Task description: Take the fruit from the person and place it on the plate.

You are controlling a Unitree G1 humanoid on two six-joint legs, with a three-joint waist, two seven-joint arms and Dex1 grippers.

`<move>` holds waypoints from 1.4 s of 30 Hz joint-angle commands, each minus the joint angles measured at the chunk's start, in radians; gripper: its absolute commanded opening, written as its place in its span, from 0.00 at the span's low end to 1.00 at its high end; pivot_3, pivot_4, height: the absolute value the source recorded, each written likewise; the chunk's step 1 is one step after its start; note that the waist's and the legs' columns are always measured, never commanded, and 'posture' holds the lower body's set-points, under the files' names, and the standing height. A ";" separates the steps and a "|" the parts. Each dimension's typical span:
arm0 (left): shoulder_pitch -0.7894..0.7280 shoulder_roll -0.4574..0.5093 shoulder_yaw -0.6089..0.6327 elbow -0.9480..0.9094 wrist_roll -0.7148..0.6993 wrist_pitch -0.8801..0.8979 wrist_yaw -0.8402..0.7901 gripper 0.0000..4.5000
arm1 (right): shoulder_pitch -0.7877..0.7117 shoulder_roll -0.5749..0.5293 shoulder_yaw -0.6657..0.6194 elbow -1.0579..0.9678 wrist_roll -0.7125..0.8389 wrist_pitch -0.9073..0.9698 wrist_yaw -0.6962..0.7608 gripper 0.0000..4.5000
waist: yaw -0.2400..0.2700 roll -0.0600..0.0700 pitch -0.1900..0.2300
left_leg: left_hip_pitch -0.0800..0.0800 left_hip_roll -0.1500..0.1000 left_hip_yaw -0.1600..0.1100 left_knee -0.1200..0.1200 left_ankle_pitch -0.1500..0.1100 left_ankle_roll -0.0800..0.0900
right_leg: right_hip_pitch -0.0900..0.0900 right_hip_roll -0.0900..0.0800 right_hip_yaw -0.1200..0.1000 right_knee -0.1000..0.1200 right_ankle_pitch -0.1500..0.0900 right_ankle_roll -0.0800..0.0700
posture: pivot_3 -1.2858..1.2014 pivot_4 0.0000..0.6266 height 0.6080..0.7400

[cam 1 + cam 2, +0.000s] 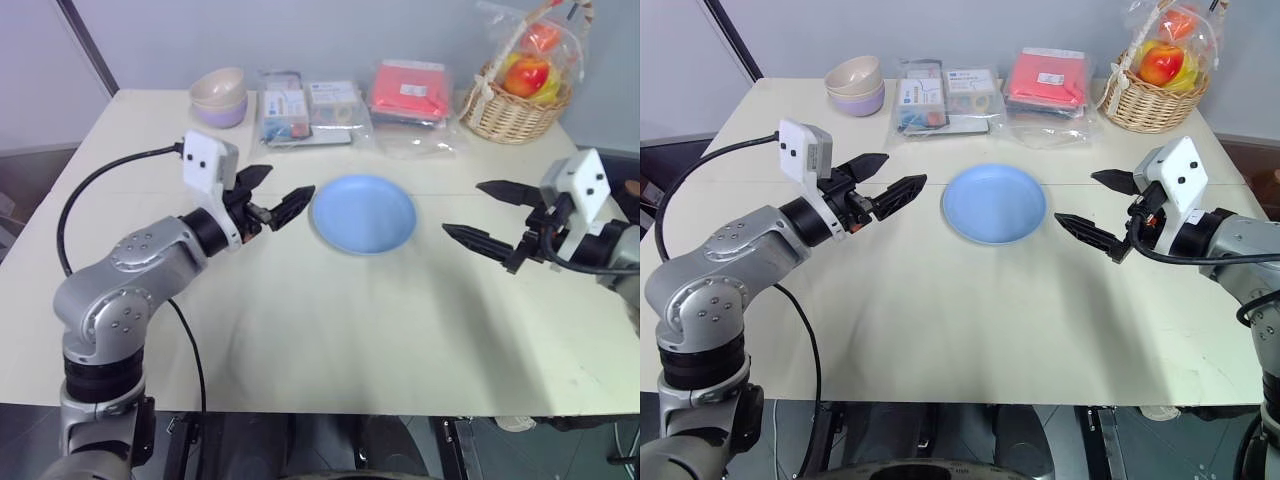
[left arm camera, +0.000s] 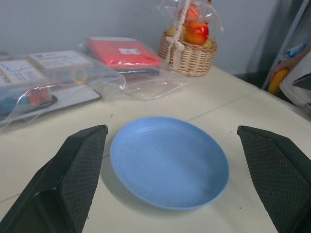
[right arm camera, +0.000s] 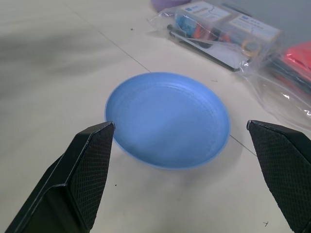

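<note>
Light-blue plate [image 1: 364,213] is seen bare at mid-table, nothing placed on it yet, so the task is judged at its start: handover and placing are both left. Left gripper [image 1: 274,196] is held just beside one edge of the plate with its two black fingers spread wide, nothing between them. Right gripper [image 1: 488,217] is held near the opposite edge, fingers likewise apart and empty. In the left wrist view a yellow-orange shape [image 2: 278,81] is glimpsed at the table's far edge with what may be a person's hand [image 2: 295,62] over it; possibly the fruit, too cropped to be sure. It is well apart from both grippers.

Table [image 1: 330,320] is cream, matte, mostly bare near the robot. Along its far side are set stacked bowls [image 1: 220,97], bagged packets [image 1: 310,108], a red bagged pack [image 1: 410,92] and a wrapped wicker basket [image 1: 515,100] of red-and-yellow fruits. A pale grey wall is seen behind.
</note>
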 commanded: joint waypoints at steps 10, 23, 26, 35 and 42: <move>-0.018 -0.023 -0.020 0.014 0.071 -0.099 -0.051 1.00 | -0.032 0.016 -0.007 -0.024 -0.047 -0.068 -0.047 0.99 | 0.000 0.000 0.000 | 0.000 0.000 0.000 0.000 0.000 -0.001 | 0.000 0.000 0.000 0.000 0.000 0.000 | 0.52 0.24 1.00; -0.019 -0.024 -0.014 0.017 0.064 -0.076 -0.066 1.00 | -0.016 0.020 -0.020 -0.045 -0.025 -0.048 -0.043 0.99 | 0.000 0.000 0.000 | 0.000 0.000 0.000 0.000 0.000 -0.001 | 0.000 0.000 0.000 0.000 0.000 0.000 | 0.52 0.24 1.00; -0.022 -0.029 -0.008 0.020 0.056 -0.070 -0.061 1.00 | -0.018 0.017 -0.023 -0.045 -0.017 -0.041 -0.041 0.99 | 0.000 0.000 0.000 | 0.000 0.000 0.000 0.000 0.000 -0.001 | 0.000 0.000 0.000 0.000 0.000 0.000 | 0.52 0.24 1.00; -0.079 -0.059 0.038 0.048 -0.005 -0.060 -0.024 1.00 | -0.031 0.019 -0.014 -0.046 -0.010 -0.031 -0.046 0.99 | 0.000 0.000 0.000 | 0.000 0.000 0.000 0.000 0.000 -0.001 | 0.000 0.000 0.000 0.000 0.000 0.000 | 0.52 0.24 1.00; -0.204 -0.047 0.038 0.129 0.056 -0.112 -0.029 1.00 | -0.051 0.023 0.000 -0.039 -0.015 -0.031 -0.046 0.99 | 0.000 0.000 0.000 | 0.000 0.000 0.000 0.001 0.001 -0.001 | 0.000 0.000 0.000 0.000 0.000 0.000 | 0.52 0.24 1.00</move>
